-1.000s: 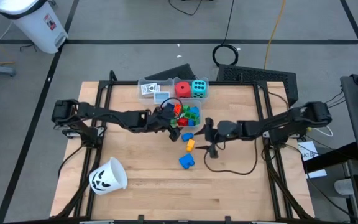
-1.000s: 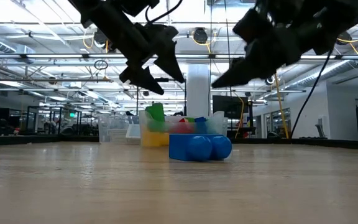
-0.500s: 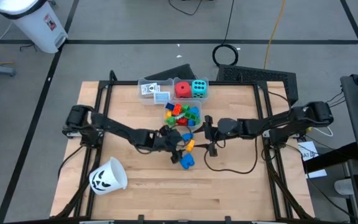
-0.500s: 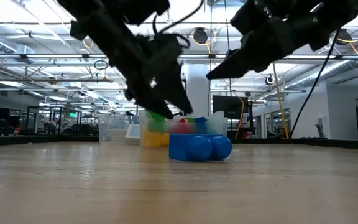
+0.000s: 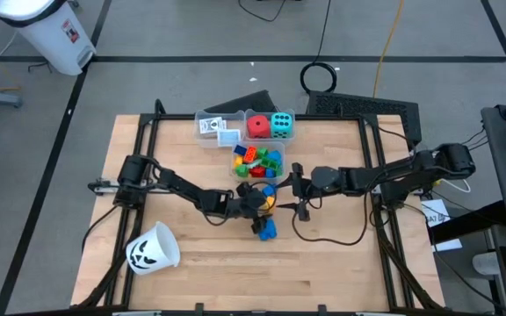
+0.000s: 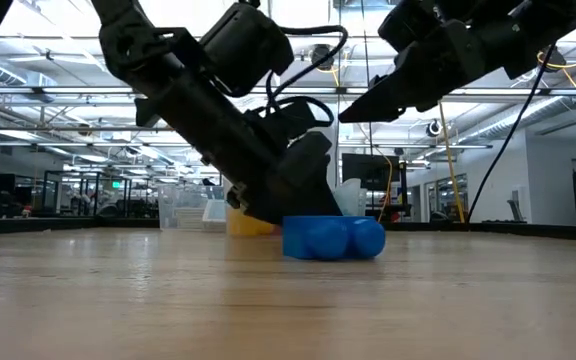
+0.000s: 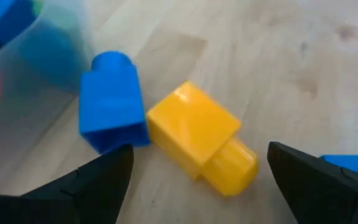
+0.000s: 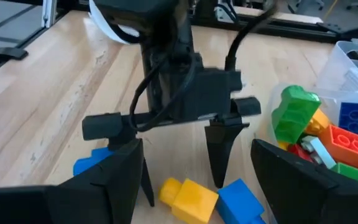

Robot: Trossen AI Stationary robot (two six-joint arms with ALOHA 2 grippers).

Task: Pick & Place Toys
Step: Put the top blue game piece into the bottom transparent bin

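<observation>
A yellow block (image 7: 201, 146) lies on the table between a small blue block (image 7: 112, 102) and a larger blue block (image 5: 265, 229). My left gripper (image 5: 264, 203) is open and low over the yellow block. Its two fingers (image 8: 219, 168) stand on either side of the block, and I see no touch. My right gripper (image 5: 294, 190) is open and empty, up off the table just right of these blocks. A clear bin (image 5: 258, 161) behind them holds several coloured blocks. Another bin holds the red die (image 5: 257, 126) and the cyan die (image 5: 281, 125), and a third holds picture cards (image 5: 212, 125).
A white cup with a black pumpkin face (image 5: 152, 248) lies on its side near the table's front left corner. The three clear bins stand at the far middle. Bare wood lies along the near edge and at the right front.
My left gripper has gone from above the block bin toward the table's near edge and down, and now stands low over the yellow block with its fingers open around it. My right gripper has kept its place.
</observation>
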